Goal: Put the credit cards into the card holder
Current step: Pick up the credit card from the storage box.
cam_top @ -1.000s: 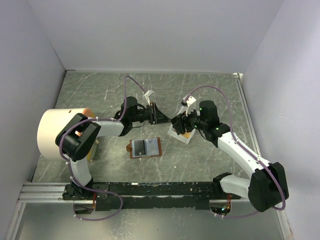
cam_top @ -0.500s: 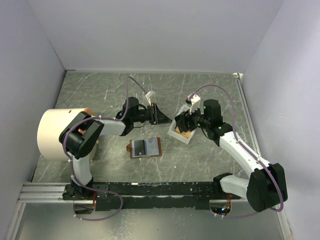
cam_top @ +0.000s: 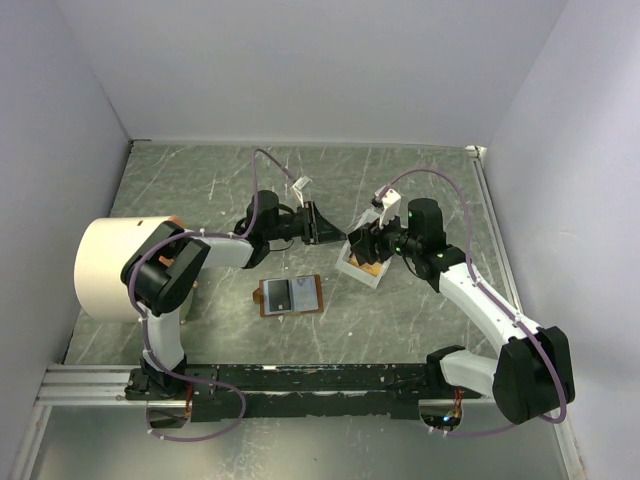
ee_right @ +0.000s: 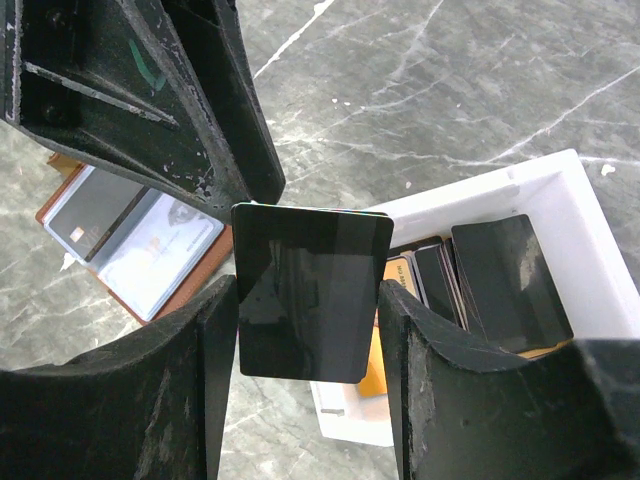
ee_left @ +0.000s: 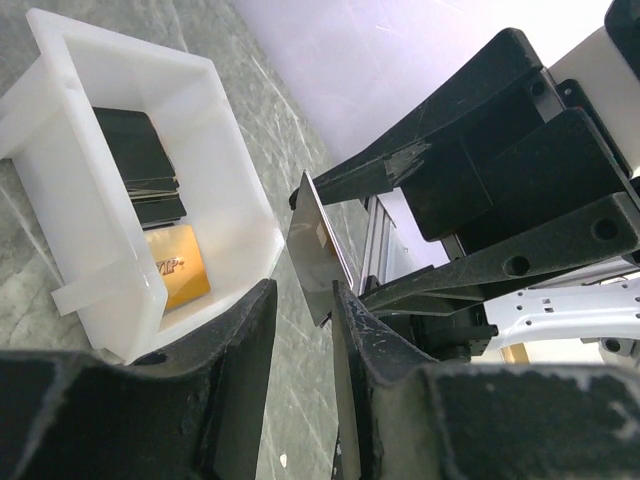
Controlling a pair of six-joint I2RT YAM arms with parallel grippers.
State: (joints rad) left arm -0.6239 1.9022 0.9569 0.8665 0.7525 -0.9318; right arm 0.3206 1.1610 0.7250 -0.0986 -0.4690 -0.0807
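The grey marbled table (cam_top: pixel 420 180) stands within white walls (cam_top: pixel 300 70). The right gripper (ee_right: pixel 308 285) pinches one dark rectangular credit card (ee_right: pixel 310 310) by the white plastic tray (ee_right: pixel 545 180), right of centre. The left gripper (ee_left: pixel 302 295) holds its jaws slightly spread astride it. The brown leather card holder (cam_top: pixel 290 295) lies open at centre.

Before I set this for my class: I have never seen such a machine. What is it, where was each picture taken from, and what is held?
Two robot arms stand at a grey table. One picture looks down from above; the other two come from cameras on each wrist. The right claw grips a dark card by its edges, next to the open left claw. Below is a white tray of more cards. The brown card holder lies open nearer the arms' bases.
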